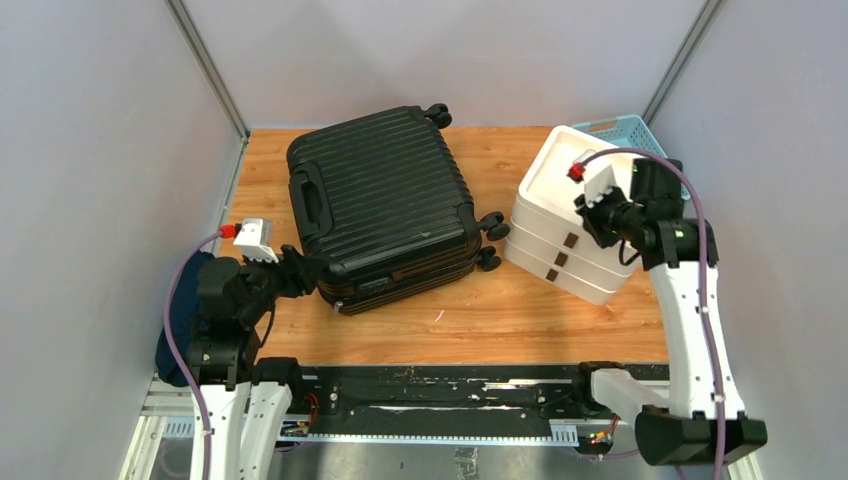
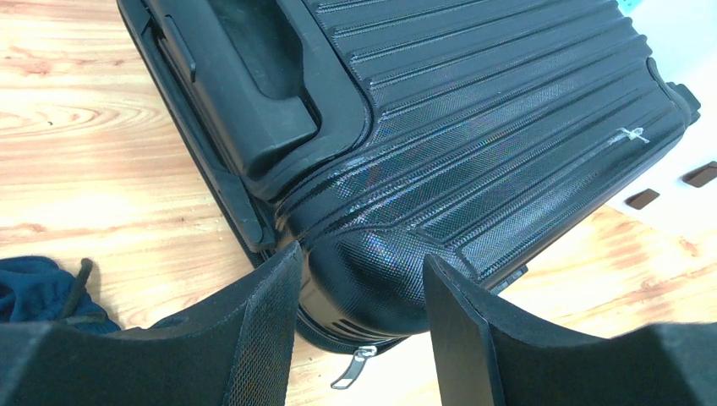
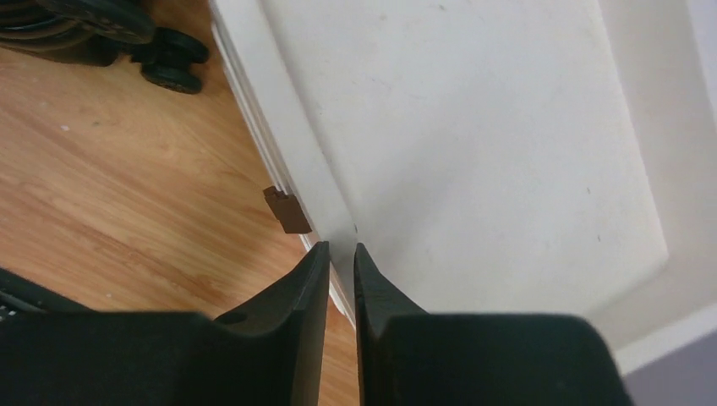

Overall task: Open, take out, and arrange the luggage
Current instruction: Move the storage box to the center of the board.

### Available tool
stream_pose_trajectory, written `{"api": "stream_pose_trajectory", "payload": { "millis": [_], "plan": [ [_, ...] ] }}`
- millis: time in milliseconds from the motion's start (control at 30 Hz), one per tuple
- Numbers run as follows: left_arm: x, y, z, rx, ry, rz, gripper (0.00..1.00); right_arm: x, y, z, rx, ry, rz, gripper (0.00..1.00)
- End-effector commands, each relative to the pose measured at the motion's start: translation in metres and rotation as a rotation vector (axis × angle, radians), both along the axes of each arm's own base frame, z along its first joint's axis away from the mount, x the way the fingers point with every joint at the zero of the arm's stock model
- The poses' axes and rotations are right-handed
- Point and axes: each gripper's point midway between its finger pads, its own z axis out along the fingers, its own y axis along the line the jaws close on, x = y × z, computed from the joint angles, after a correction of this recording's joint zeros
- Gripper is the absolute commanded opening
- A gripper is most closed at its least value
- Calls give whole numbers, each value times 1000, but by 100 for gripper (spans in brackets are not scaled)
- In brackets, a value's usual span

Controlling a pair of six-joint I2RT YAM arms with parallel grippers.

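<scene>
The suitcase (image 1: 380,200) lies shut on the table (image 1: 520,310). Our left end effector (image 2: 362,258) is spread at its near corner, by the zipper pull (image 2: 353,368). Our right end effector (image 3: 341,249) is nearly pressed together over the white drawers (image 1: 560,170). Next, we think, we must pinch that pull.

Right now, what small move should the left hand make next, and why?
Probably dip the left hand toward the zipper pull hanging under the suitcase at its near corner, then close on it. The suitcase is not yet open, and the hand's open fingers face that corner, holding nothing.
</scene>
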Motion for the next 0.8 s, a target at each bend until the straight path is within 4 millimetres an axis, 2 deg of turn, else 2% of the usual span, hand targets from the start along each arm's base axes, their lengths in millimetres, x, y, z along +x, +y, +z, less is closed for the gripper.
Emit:
{"api": "stream_pose_trajectory", "payload": {
  "millis": [0,233,333,400,433,600,667,767],
  "plan": [
    [-1,-4,0,-2,-13,-26,58,-18,-58,-9,-67,9,-231,5],
    [-3,-7,3,-2,-15,-40,58,-25,-103,-7,-63,10,-329,6],
    [-3,-7,6,0,-19,-41,58,-26,-110,-9,-38,25,-328,6],
    [-3,-7,7,1,-19,-43,58,-28,-99,-9,1,30,-269,7],
    [-3,-7,7,1,-19,-44,58,-30,-87,-7,32,30,-213,11],
    [-2,-8,8,1,-19,-49,59,-44,-32,18,185,-17,50,61],
    [-2,-8,9,-2,-19,-52,59,-44,-18,32,233,-43,124,69],
    [-2,-9,9,-7,-19,-57,59,-34,-3,40,283,-40,213,73]
  ]
}}
